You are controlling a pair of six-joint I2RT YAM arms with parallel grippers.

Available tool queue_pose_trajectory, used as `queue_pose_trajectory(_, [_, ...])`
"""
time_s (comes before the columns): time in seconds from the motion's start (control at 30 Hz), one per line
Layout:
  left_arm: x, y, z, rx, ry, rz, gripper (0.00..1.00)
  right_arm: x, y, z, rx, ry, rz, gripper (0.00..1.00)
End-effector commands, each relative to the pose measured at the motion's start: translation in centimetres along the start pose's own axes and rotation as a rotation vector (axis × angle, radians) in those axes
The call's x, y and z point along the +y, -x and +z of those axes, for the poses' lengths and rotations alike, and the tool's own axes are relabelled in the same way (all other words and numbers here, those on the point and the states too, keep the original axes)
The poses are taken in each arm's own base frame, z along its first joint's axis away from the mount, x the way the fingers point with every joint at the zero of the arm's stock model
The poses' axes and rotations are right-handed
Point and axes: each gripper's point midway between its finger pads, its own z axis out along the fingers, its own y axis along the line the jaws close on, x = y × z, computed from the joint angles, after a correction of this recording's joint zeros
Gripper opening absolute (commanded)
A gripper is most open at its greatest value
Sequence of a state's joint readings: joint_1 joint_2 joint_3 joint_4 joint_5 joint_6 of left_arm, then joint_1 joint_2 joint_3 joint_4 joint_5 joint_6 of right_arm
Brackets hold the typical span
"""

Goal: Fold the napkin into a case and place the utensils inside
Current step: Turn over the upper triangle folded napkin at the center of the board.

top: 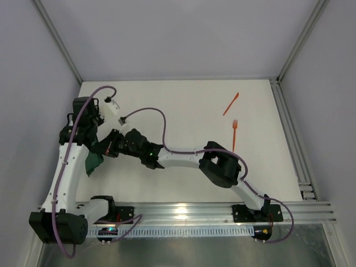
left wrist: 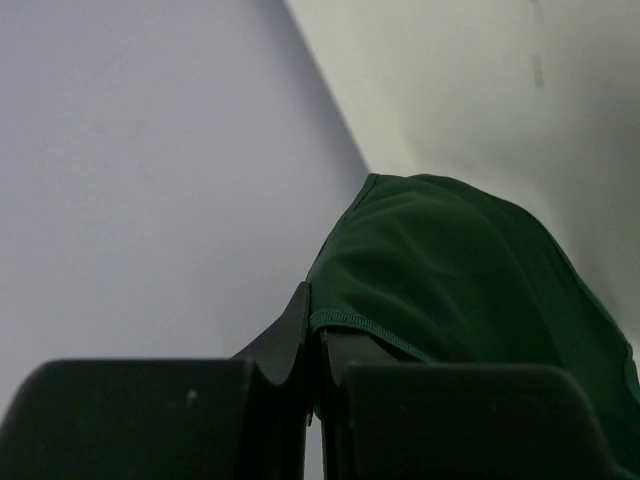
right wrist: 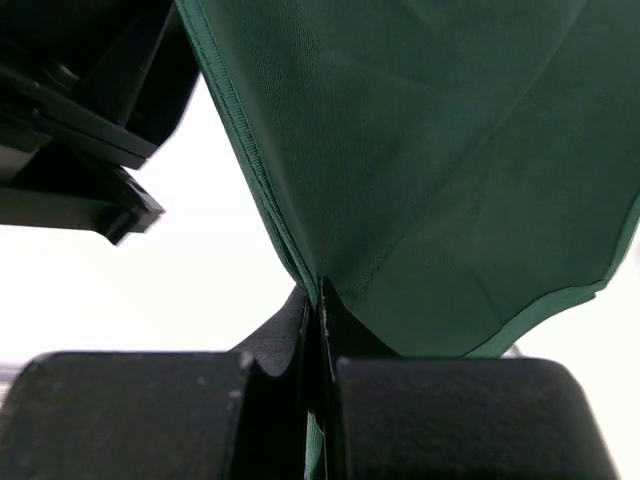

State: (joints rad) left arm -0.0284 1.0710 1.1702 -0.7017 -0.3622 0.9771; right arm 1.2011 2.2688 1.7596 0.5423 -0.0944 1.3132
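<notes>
Both our grippers, left (left wrist: 312, 350) and right (right wrist: 320, 330), clamp the hem of the dark green soft cloth napkin (top: 93, 162) near the white table's (top: 183, 105) left edge, holding it up for folding.

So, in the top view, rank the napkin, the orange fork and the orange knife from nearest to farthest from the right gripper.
From the right gripper:
1. napkin, pinched in it, left side of the table.
2. fork, far right, mid-table.
3. knife, far right, further back; only slightly farther than the fork.
</notes>
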Motion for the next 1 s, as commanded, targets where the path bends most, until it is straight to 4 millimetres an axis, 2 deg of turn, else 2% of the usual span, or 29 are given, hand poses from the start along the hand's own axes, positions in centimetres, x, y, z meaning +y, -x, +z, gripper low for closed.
queue_pose_trajectory(0.0, [-1.4,2.8,3.5,-0.102,-0.037,-0.010,0.00,-4.8,-4.1,-2.4,0.111,-0.108,0.100,0.04])
queue_pose_trajectory(0.03, [-3.3,3.5,5.2,-0.116,-0.107,-0.014,0.00,-5.1,-3.6,-3.0,0.102,-0.113,0.109,0.04])
queue_pose_trajectory(0.07, [-4.7,3.5,6.2,-0.110,-0.147,-0.017,0.00,-7.2,-3.7,-4.0,0.102,-0.158,0.121,0.04])
queue_pose_trajectory(0.1, [-5.5,3.8,7.1,-0.111,-0.175,-0.023,0.00,-8.3,-2.6,-4.6,0.085,-0.181,0.131,0.04])
queue_pose_trajectory(0.13, [-7.1,4.3,8.7,-0.103,-0.221,-0.033,0.00,-8.2,-1.9,-5.2,0.071,-0.187,0.135,0.04])
queue_pose_trajectory(0.17, [-7.9,5.0,9.3,-0.110,-0.241,-0.032,0.00,-10.3,-1.8,-6.6,0.065,-0.239,0.147,0.04])
queue_pose_trajectory(0.2, [-8.5,5.4,9.9,-0.111,-0.253,-0.030,0.00,-11.1,-0.7,-7.4,0.042,-0.257,0.163,0.04])
queue_pose_trajectory(0.23, [-9.7,6.7,10.8,-0.126,-0.270,-0.015,0.00,-10.4,0.2,-8.1,0.020,-0.246,0.163,0.04])
queue_pose_trajectory(0.27, [-10.2,7.6,11.1,-0.142,-0.276,-0.005,0.00,-12.1,0.3,-9.6,0.015,-0.292,0.169,0.04])
queue_pose_trajectory(0.3, [-10.7,8.5,11.4,-0.156,-0.284,0.003,0.00,-12.7,1.5,-10.5,-0.009,-0.308,0.172,0.04])
queue_pose_trajectory(0.33, [-12.2,9.9,11.9,-0.171,-0.312,0.031,0.00,-13.0,1.9,-11.9,-0.025,-0.328,0.167,0.04])
queue_pose_trajectory(0.4, [-13.1,11.7,12.4,-0.189,-0.325,0.064,0.00,-14.0,3.3,-13.4,-0.056,-0.364,0.169,0.04])
queue_pose_trajectory(0.43, [-14.8,12.6,13.0,-0.183,-0.352,0.103,0.00,-14.4,3.5,-14.4,-0.065,-0.383,0.169,0.04])
queue_pose_trajectory(0.5, [-15.6,14.1,13.6,-0.189,-0.353,0.139,0.00,-15.1,3.8,-15.5,-0.068,-0.413,0.167,0.04])
queue_pose_trajectory(0.53, [-17.3,14.8,14.3,-0.177,-0.373,0.182,0.00,-15.8,3.9,-16.5,-0.064,-0.439,0.167,0.04])
queue_pose_trajectory(0.6, [-18.0,16.2,14.8,-0.189,-0.378,0.205,0.00,-16.3,4.0,-17.5,-0.064,-0.459,0.172,0.04])
queue_pose_trajectory(0.63, [-18.8,17.1,14.7,-0.199,-0.386,0.225,0.00,-17.3,4.1,-18.6,-0.067,-0.488,0.180,0.04])
queue_pose_trajectory(0.7, [-20.1,18.6,15.0,-0.221,-0.396,0.245,0.00,-17.6,4.3,-19.6,-0.071,-0.507,0.182,0.04])
queue_pose_trajectory(0.83, [-21.9,20.2,15.2,-0.239,-0.417,0.272,0.00,-19.4,4.6,-22.6,-0.075,-0.579,0.179,0.04])
queue_pose_trajectory(0.97, [-23.4,21.0,15.3,-0.239,-0.436,0.309,0.00,-20.4,5.3,-24.4,-0.054,-0.632,0.133,0.04])
